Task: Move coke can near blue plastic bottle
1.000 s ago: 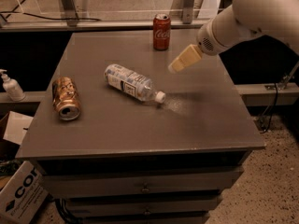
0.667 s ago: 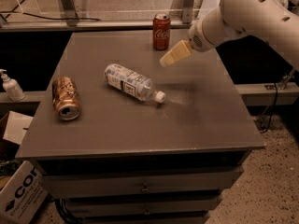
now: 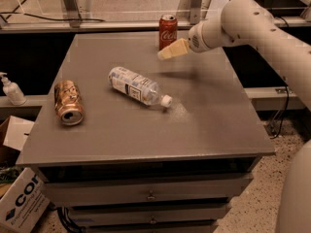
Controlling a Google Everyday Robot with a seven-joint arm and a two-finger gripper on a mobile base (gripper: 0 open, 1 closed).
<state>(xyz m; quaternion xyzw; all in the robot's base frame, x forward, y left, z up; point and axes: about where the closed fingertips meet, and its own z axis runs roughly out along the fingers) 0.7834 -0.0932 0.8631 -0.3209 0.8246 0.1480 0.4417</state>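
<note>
coke can [image 3: 167, 29]: red aluminium can, white script and silver top are seen; it is stood upright at the far edge of the table [image 3: 218, 125], a little right of centre.
blue plastic bottle [image 3: 136, 85]: clear, a white-and-bluish printed label is wrapped round it; it is laid on its side near the table's middle, with the white cap [image 3: 166, 101] pointed near-right.
can vs bottle: they are kept well apart, the can being placed far and right of the bottle.
gripper [image 3: 164, 54]: tan, held above the table just near-right of the coke can, with its tip pointed left and down; the tip is overlapped with the can's lower right side in this view, and contact cannot be told.
gripper state: how wide it is set cannot be told; nothing is seen carried in it.
arm [image 3: 252, 21]: white, brought in from the right side.
gold-brown can [image 3: 68, 108]: laid on its side at the left edge, open end turned near.
white pump bottle [image 3: 10, 89]: stood on a ledge left of the table.
cardboard box [image 3: 19, 203]: placed on the floor, near left.
</note>
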